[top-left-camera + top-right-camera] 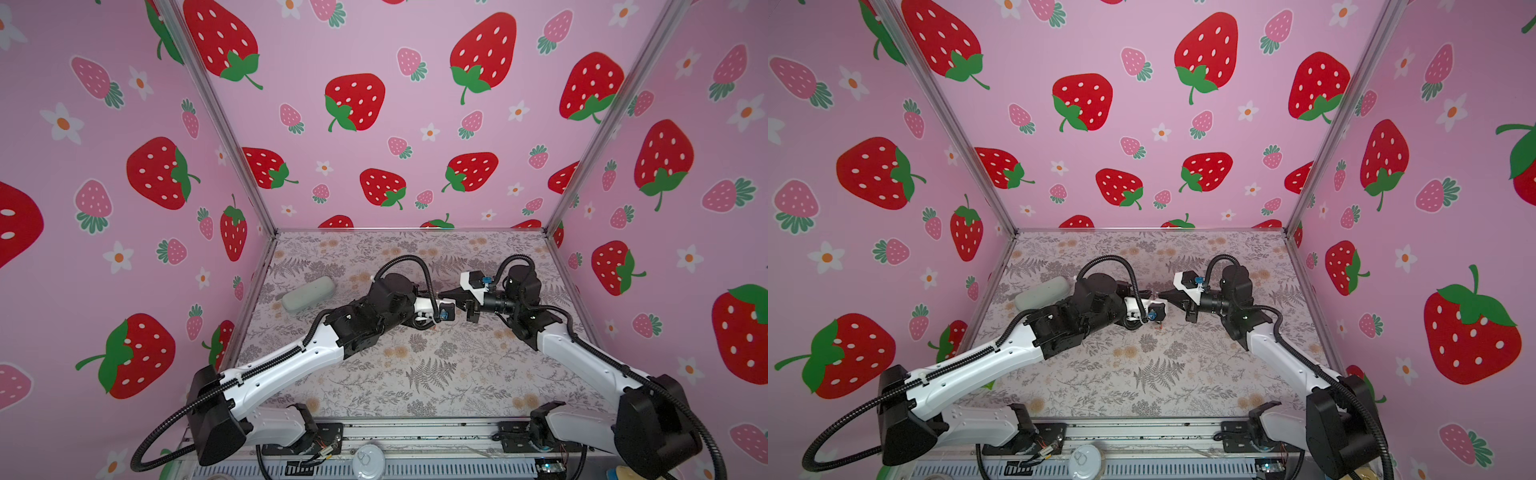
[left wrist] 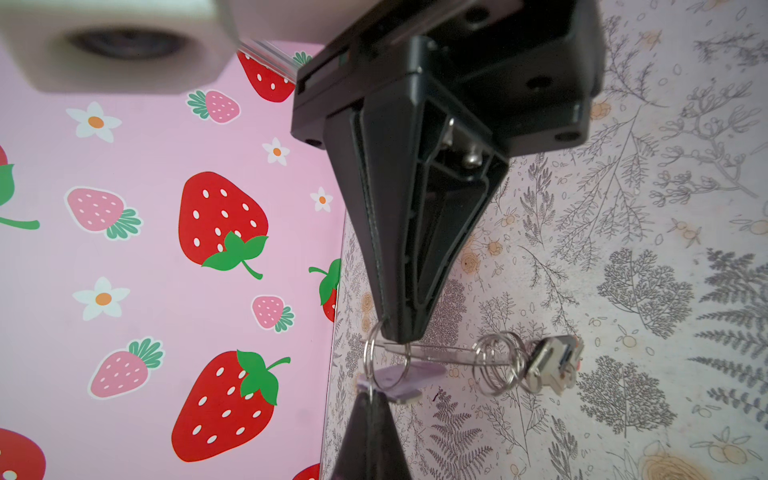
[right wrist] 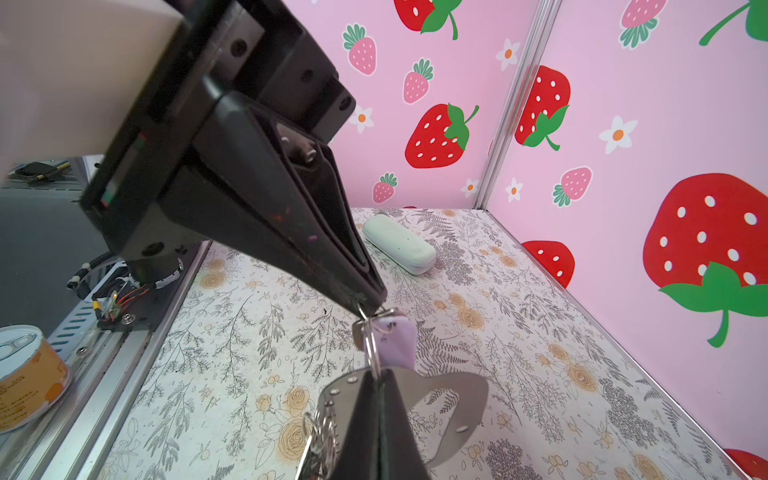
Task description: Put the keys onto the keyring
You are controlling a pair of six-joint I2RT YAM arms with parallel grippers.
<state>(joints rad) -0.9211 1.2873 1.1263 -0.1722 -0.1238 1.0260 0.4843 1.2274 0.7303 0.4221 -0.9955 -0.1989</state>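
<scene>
left hand [image 2: 392, 336] pinches the keyring [image 3: 465, 395], right hand [image 3: 371, 302] too; best hold the ring steady, thread slowly.

- case [image 1: 308, 293] on table [image 1: 415, 374], rear left, behind the left arm
- keyring [image 2: 366, 356] between left gripper [image 2: 370, 401] and right gripper [image 2: 395, 334], above mid-table
- can [image 1: 368, 457] before the table's front edge

Near the keyring [image 2: 367, 358], the left wrist view gives us a clump [image 2: 552, 365] too blurred to name. In the right wrist view the right gripper [image 3: 379, 384] hides part of the strap [image 3: 457, 399], and in a top view the left arm [image 1: 1000, 357] covers the end of the case [image 1: 1036, 293] nearest the keyring.
</scene>
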